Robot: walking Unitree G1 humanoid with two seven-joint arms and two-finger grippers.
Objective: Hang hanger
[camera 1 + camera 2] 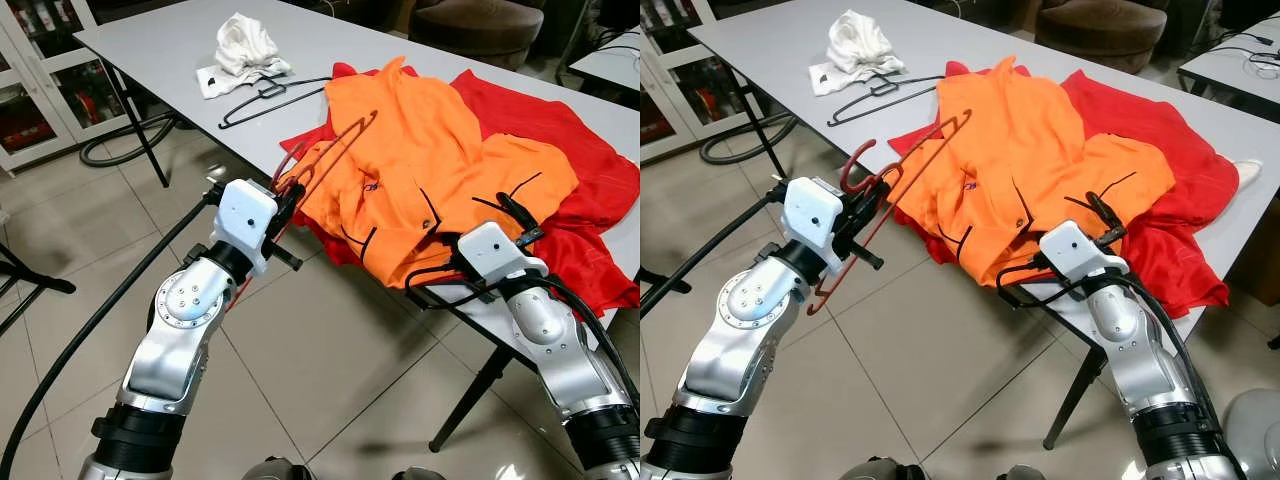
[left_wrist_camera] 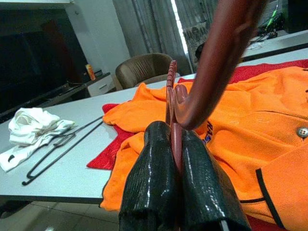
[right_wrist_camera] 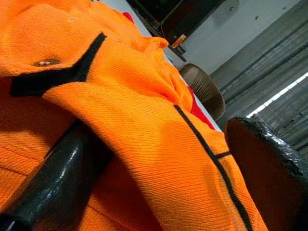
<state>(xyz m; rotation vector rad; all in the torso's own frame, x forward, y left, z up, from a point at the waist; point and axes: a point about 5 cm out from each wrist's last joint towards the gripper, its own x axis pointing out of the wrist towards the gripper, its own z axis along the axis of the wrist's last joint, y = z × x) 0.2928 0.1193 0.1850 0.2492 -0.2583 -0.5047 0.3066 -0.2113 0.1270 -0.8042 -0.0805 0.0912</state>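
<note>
From the head cameras: left claw [image 1: 868, 205] is clamped on a dark red wire hanger [image 1: 902, 172], holding it off the near edge of the grey worktop [image 1: 170, 50], with the far end of the hanger poking over the orange polo shirt [image 1: 420, 170]. That shirt lies on top of a red garment [image 1: 590, 190]. Farther back on the worktop there's a black wire hanger [image 1: 268, 100] touching a crumpled white cloth [image 1: 243, 50]. The right claw [image 1: 512, 222] sits at the shirt's near edge.

Left wrist cam: both black fingers [image 2: 149, 178] are pressed together with the red hanger wire pinched between them.

Right wrist cam: the fingers [image 3: 62, 178] are spread apart, and a fold of the orange shirt with black trim lies between them.
</note>
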